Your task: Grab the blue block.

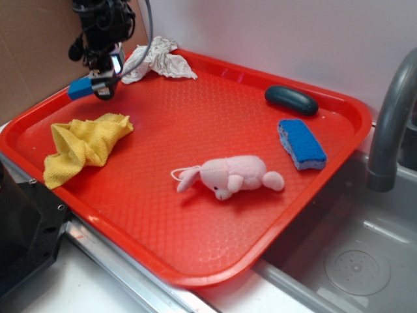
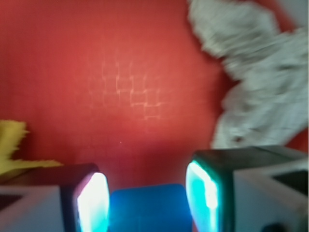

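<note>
I have the gripper (image 1: 103,83) up over the far left corner of the red tray (image 1: 195,274), and the blue block (image 1: 81,88) sits between its fingers (image 2: 91,203), sticking out to the left in the exterior view. On the wrist view the block (image 2: 147,208) fills the gap between the two pads, so the jaws look closed onto it, narrow but not fully together. The block appears lifted off the tray. A crumpled white cloth (image 1: 156,59) lies at the far edge just beside the gripper, a yellow cloth (image 1: 85,147) along the left edge, a pink plush (image 1: 228,176) near the middle, a blue sponge (image 1: 301,143) and a dark oval object (image 1: 291,100) toward the right edge.
</note>
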Controlling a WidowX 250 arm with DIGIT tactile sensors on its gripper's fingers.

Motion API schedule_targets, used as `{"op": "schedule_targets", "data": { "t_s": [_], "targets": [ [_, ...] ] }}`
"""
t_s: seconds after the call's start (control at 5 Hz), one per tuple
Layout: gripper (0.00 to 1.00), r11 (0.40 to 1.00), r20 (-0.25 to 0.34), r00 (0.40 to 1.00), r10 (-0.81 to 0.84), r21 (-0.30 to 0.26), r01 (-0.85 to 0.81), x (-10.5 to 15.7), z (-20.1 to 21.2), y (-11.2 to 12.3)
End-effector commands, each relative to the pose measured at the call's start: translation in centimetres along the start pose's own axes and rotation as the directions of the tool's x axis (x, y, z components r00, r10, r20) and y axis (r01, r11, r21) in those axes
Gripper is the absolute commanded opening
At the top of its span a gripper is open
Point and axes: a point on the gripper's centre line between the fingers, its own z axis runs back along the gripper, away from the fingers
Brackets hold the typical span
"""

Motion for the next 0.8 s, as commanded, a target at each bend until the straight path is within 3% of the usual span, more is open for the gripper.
{"op": "schedule_targets", "data": {
  "t_s": [0.0,0.2,0.4,0.6],
  "targets": [
    [1.00,0.999,0.004,0.999,0.047,0.013,-0.047,1.1,2.0,-0.1],
    [1.00,0.998,0.000,0.998,0.055,-0.013,-0.055,0.6,0.9,-0.5],
    [1.00,0.996,-0.041,0.996,0.078,-0.033,-0.080,-0.3,-0.7,-0.7],
    [1.00,0.999,-0.041,0.998,0.048,-0.007,-0.048,-1.9,-1.5,-1.1]
  ]
}}
